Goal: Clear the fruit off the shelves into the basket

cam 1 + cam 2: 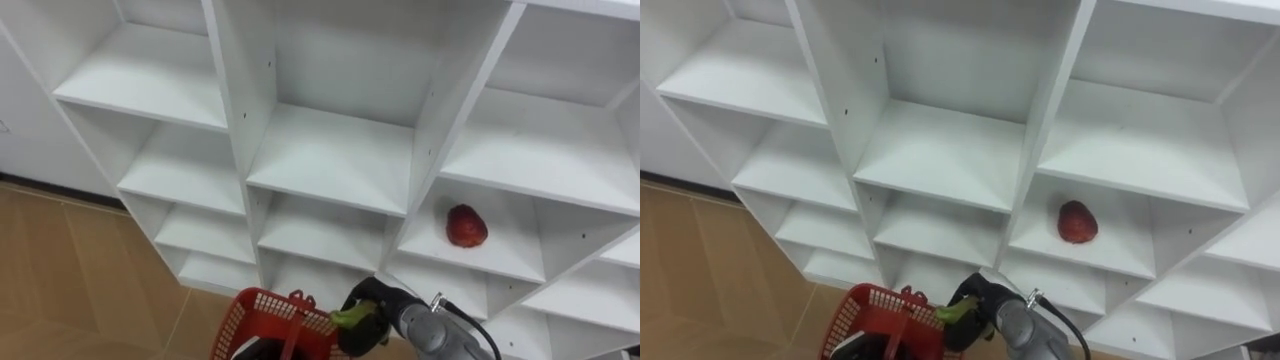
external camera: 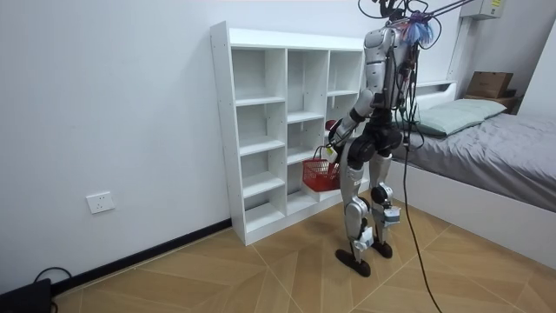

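Observation:
A red fruit point(image 1: 466, 226) lies on a shelf in the right column of the white closet point(image 1: 330, 160). Below it, my right hand point(image 1: 372, 312) is curled round a small green fruit point(image 1: 350, 318), right beside the rim of the red mesh basket point(image 1: 262, 322). The basket's handle point(image 1: 296, 300) stands up at the bottom edge of the view. In the room view I stand facing the closet point(image 2: 287, 122), the right hand point(image 2: 334, 132) is raised before the shelves and the basket point(image 2: 321, 174) hangs at thigh height.
The other closet compartments point(image 1: 330, 155) in view hold nothing. Wooden floor point(image 1: 70, 270) lies to the left of the closet. In the room view a bed point(image 2: 495, 148) stands to my right, and a wall socket point(image 2: 101, 203) is low on the wall.

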You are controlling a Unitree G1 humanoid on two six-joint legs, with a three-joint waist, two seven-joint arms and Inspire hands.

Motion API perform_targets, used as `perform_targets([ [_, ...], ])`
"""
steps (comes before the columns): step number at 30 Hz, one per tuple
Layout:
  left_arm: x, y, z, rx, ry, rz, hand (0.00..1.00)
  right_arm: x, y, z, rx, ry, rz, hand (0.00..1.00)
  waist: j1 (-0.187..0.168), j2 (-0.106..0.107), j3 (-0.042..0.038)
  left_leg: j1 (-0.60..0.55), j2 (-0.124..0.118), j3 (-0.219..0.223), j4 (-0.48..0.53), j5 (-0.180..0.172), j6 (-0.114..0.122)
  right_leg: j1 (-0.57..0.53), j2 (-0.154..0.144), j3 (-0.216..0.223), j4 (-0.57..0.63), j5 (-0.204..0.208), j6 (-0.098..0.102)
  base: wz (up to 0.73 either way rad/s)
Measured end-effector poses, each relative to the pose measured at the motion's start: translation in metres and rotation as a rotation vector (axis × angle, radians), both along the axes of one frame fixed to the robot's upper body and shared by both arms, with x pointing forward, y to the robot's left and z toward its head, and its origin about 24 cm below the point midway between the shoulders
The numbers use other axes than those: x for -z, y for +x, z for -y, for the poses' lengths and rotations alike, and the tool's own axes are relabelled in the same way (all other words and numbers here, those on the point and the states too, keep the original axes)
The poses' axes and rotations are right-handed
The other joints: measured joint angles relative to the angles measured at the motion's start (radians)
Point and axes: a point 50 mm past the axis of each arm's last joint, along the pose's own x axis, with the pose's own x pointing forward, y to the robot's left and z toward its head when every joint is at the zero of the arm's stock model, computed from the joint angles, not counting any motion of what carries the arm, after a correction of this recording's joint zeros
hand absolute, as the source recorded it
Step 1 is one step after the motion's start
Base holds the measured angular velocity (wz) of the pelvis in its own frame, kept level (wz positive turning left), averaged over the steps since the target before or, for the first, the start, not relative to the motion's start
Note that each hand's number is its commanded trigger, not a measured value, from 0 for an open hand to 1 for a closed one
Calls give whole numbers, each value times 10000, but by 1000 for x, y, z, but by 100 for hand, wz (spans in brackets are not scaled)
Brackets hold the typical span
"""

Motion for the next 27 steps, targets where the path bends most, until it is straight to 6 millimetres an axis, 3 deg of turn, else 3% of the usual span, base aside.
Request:
perform_targets([
  [11,0,-1,1,96,-107,-70,100,0,0,-1,-66,55,7,100,-31,22,-12,-73,-19,-167,112,-2,-2,84,-11,-131,0,0,0,4],
  [18,2,-3,4,478,110,-100,100,3,-3,-1,-64,117,-261,100,-13,116,-141,-100,-60,-264,226,1,-2,159,-34,-231,-3,-1,1,5],
  [27,2,-3,5,430,152,-96,100,15,-16,-5,1380,1466,-1439,100,-61,135,-112,-64,-90,-269,283,2,1,277,-46,-164,-85,-14,10,0],
])
